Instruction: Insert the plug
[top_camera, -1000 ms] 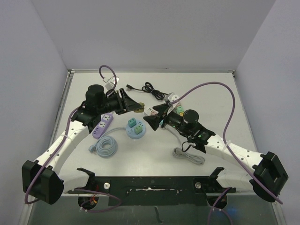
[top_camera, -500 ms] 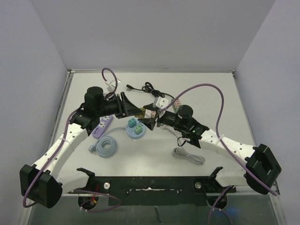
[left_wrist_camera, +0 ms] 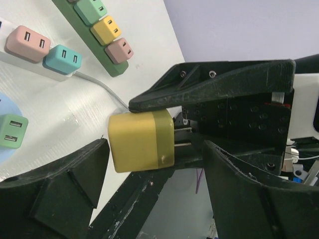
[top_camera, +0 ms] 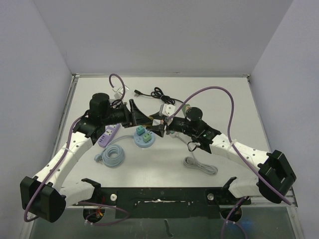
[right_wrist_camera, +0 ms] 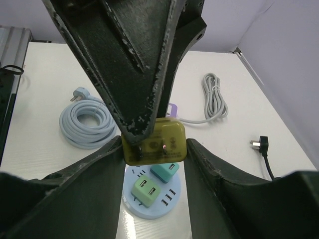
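the yellow plug (left_wrist_camera: 141, 142) hangs in mid-air over the middle of the table, high above the round blue socket hub (right_wrist_camera: 149, 199), its prongs bare. the right gripper (right_wrist_camera: 154, 147) is clenched on it. the left gripper (left_wrist_camera: 157, 147) straddles it with fingers spread, a gap at the prong end. insertion looks not yet begun: lining up with a socket and pushing in remain.

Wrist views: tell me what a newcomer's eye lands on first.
The mustard-yellow cube plug, prongs bare, sits pinched in the right gripper mid-table, with the left gripper open around it. Well below on the table lies the round pale-blue socket hub, carrying a green adapter and a teal adapter.
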`<action>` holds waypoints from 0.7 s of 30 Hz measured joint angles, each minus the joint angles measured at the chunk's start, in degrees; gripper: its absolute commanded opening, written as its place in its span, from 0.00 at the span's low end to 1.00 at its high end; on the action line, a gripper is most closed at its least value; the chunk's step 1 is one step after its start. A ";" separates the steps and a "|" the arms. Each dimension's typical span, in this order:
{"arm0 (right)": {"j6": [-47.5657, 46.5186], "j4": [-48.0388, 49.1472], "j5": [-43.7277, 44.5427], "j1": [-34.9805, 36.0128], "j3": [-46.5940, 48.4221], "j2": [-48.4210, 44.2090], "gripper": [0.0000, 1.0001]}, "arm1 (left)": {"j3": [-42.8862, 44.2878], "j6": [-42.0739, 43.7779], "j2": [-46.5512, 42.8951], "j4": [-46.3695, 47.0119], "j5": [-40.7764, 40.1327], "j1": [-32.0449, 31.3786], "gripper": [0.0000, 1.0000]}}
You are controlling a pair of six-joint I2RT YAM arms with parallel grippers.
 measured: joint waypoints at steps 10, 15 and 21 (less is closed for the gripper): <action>2.54 9.11 -2.36 -0.66 -5.62 -5.14 0.12 | -5.77 -6.97 -7.85 11.76 4.35 1.49 0.74; 6.99 19.08 -5.38 -0.70 -7.08 -7.89 0.12 | -7.82 -16.09 -8.15 22.27 8.70 1.49 0.69; 11.93 30.14 -8.02 -0.68 -6.91 -7.21 0.12 | -9.03 -27.17 -8.13 33.33 11.82 1.46 0.57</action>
